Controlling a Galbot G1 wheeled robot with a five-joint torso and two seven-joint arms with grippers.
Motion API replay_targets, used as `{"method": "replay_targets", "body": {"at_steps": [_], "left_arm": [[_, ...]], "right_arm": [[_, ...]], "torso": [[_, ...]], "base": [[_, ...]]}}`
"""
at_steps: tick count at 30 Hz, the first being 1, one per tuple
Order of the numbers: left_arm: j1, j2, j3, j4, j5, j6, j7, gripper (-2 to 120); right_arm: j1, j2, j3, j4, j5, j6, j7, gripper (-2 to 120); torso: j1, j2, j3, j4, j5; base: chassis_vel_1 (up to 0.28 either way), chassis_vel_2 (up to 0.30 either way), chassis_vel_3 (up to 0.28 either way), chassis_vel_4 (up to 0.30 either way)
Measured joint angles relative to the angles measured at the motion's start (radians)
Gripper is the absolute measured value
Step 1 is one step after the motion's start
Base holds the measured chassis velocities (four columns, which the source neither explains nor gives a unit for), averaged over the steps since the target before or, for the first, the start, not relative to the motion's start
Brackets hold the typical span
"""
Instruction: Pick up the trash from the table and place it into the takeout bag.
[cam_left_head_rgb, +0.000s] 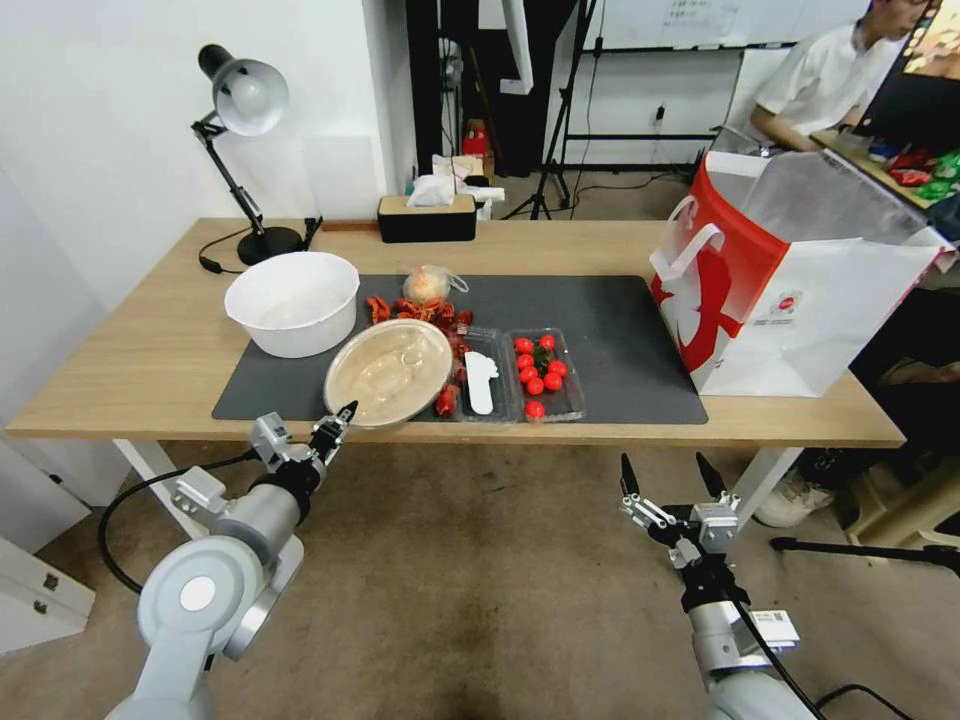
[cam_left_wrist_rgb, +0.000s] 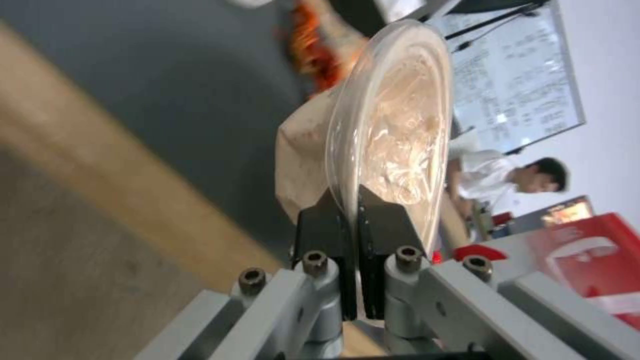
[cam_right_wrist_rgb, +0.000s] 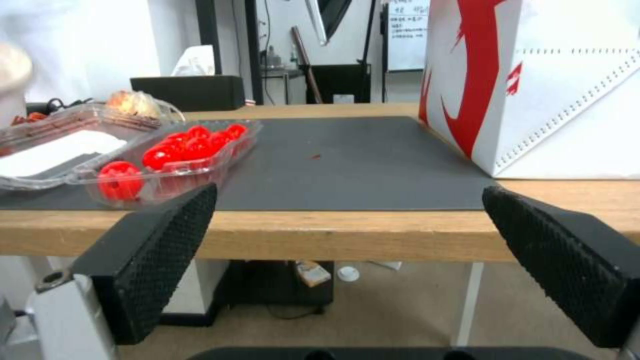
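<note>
At lower left of the head view, the left gripper (cam_left_head_rgb: 343, 414) is seen with its fingers pinched on the near rim of a beige round container (cam_left_head_rgb: 388, 372) covered by a clear lid; the left wrist view shows the black fingers (cam_left_wrist_rgb: 333, 227) clamped either side of that rim (cam_left_wrist_rgb: 390, 125). The container sits at the front edge of the dark grey mat (cam_left_head_rgb: 610, 340) on the light-wood table (cam_left_head_rgb: 150, 350), left of centre. Just right of it, a clear clamshell tray (cam_left_head_rgb: 520, 375) is seen lying open, one half holding a white utensil, the other red cherry tomatoes (cam_left_head_rgb: 538, 372). Red scraps (cam_left_head_rgb: 415, 310) and a small knotted clear bag (cam_left_head_rgb: 430, 285) are seen behind the container, beside a white bowl (cam_left_head_rgb: 292, 302). The red-and-white takeout bag (cam_left_head_rgb: 790, 290) stands open at the right end of the table. At lower right, the right gripper (cam_left_head_rgb: 670, 478) is held slightly above table-top height in front of the table edge, its fingers spread wide and empty, as its wrist view confirms (cam_right_wrist_rgb: 347, 260).
</note>
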Motion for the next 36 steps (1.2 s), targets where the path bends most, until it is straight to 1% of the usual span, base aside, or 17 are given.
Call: {"method": "replay_targets", "body": {"at_steps": [5, 8, 9, 12, 16, 18, 19, 21, 22, 24, 25, 27, 28, 31, 32, 35, 36], "left_arm": [[-0.005, 0.019, 0.001, -0.024, 0.031, -0.027, 0.050, 0], [-0.042, 0.066, 0.020, -0.031, 0.076, -0.063, 0.091, 0], [-0.042, 0.066, 0.020, -0.031, 0.076, -0.063, 0.091, 0], [-0.130, 0.142, 0.058, -0.031, 0.079, -0.086, 0.108, 0], [-0.196, 0.189, 0.097, -0.028, 0.061, -0.089, 0.105, 0], [-0.303, 0.243, 0.173, 0.006, 0.030, -0.092, 0.093, 0], [-0.303, 0.243, 0.173, 0.006, 0.030, -0.092, 0.093, 0], [-0.411, 0.277, 0.246, 0.051, 0.006, -0.097, 0.076, 0], [-0.411, 0.277, 0.246, 0.051, 0.006, -0.097, 0.076, 0], [-0.548, 0.307, 0.327, 0.116, -0.012, -0.101, 0.068, 0], [-0.548, 0.307, 0.327, 0.116, -0.012, -0.101, 0.068, 0], [-0.654, 0.318, 0.399, 0.180, -0.020, -0.110, 0.066, 0], [-0.654, 0.318, 0.399, 0.180, -0.020, -0.110, 0.066, 0], [-0.787, 0.313, 0.506, 0.252, -0.024, -0.124, 0.064, 0], [-0.787, 0.313, 0.506, 0.252, -0.024, -0.124, 0.064, 0], [-0.934, 0.261, 0.633, 0.308, -0.027, -0.128, 0.038, 0], [-0.934, 0.261, 0.633, 0.308, -0.027, -0.128, 0.038, 0]], "right_arm": [[-0.003, 0.005, 0.000, 0.005, -0.005, 0.001, 0.000, 100], [-0.009, 0.009, -0.002, 0.015, -0.015, 0.001, 0.000, 100], [-0.009, 0.009, -0.002, 0.015, -0.015, 0.001, 0.000, 100], [-0.018, 0.013, -0.002, 0.025, -0.029, 0.001, 0.000, 100], [-0.023, 0.018, -0.002, 0.032, -0.037, 0.001, 0.000, 100], [-0.033, 0.030, 0.000, 0.038, -0.053, 0.001, 0.000, 100], [-0.033, 0.030, 0.000, 0.038, -0.053, 0.001, 0.000, 100], [-0.041, 0.043, 0.000, 0.039, -0.069, 0.001, 0.000, 100], [-0.041, 0.043, 0.000, 0.039, -0.069, 0.001, 0.000, 100], [-0.053, 0.056, 0.000, 0.039, -0.088, -0.001, 0.000, 100], [-0.053, 0.056, 0.000, 0.039, -0.088, -0.001, 0.000, 100], [-0.063, 0.069, -0.001, 0.045, -0.105, -0.004, 0.001, 100], [-0.063, 0.069, -0.001, 0.045, -0.105, -0.004, 0.001, 100], [-0.074, 0.081, 0.001, 0.063, -0.118, -0.015, 0.003, 100], [-0.074, 0.081, 0.001, 0.063, -0.118, -0.015, 0.003, 100], [-0.074, 0.089, 0.005, 0.066, -0.121, -0.022, 0.004, 100], [-0.074, 0.089, 0.005, 0.066, -0.121, -0.022, 0.004, 100]], "torso": [[0.000, 0.000, 0.000, 0.0000, 0.0000], [0.000, 0.000, 0.000, 0.0001, -0.0001], [0.000, 0.000, 0.000, 0.0001, -0.0001], [0.000, 0.000, 0.000, -0.0001, -0.0001], [0.000, 0.000, 0.000, -0.0001, 0.0002], [0.000, 0.000, 0.000, 0.0001, -0.0001], [0.000, 0.000, 0.000, 0.0001, -0.0001], [0.000, 0.000, 0.000, -0.0003, -0.0002], [0.000, 0.000, 0.000, -0.0003, -0.0002], [0.000, 0.000, 0.000, -0.0002, 0.0002], [0.000, 0.000, 0.000, -0.0002, 0.0002], [0.000, 0.000, 0.000, 0.0000, 0.0000], [0.000, 0.000, 0.000, 0.0000, 0.0000], [0.000, 0.000, 0.000, 0.0002, 0.0002], [0.000, 0.000, 0.000, 0.0002, 0.0002], [0.000, 0.000, 0.000, 0.0001, 0.0003], [0.000, 0.000, 0.000, 0.0001, 0.0003]], "base": [[0.000, 0.000, 0.000, 0.000], [0.000, 0.000, 0.000, 0.000], [0.000, 0.000, 0.000, 0.000], [0.000, 0.000, 0.000, 0.000], [0.000, 0.000, 0.000, 0.000], [0.000, 0.000, 0.000, 0.000], [0.000, 0.000, 0.000, 0.000], [0.000, 0.000, 0.000, 0.000], [0.000, 0.000, 0.000, 0.000], [0.000, 0.000, 0.000, 0.000], [0.000, 0.000, 0.000, 0.000], [0.000, 0.000, 0.000, 0.000], [0.000, 0.000, 0.000, 0.000], [0.000, 0.000, 0.000, 0.000], [0.000, 0.000, 0.000, 0.000], [0.000, 0.000, 0.000, 0.000], [0.000, 0.000, 0.000, 0.000]]}}
